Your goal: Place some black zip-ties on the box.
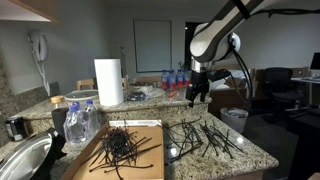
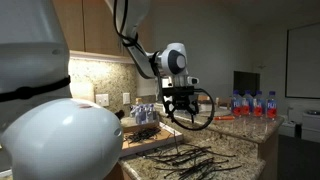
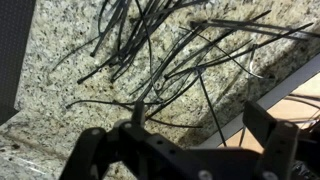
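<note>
Black zip-ties [image 3: 160,55]: a loose, criss-crossed scatter on the granite worktop [image 3: 60,70]. An exterior view shows a separate bunch already lying on the box [image 1: 148,166], just beside the scatter. Handling, judged: very light, thin, stiff but springy, slick plastic. A single strip lying flat would be hard to pinch and likely to slide out. Best hold looks like a knot where several strips cross and lift off the stone; neighbours may snag and drag along. Gripper [image 1: 197,95]: jaws spread wide, nothing between them, hanging above the scatter and clear of it. In the wrist view the densest tangle lies beyond the fingertips, with a few strands running in under the gap.
</note>
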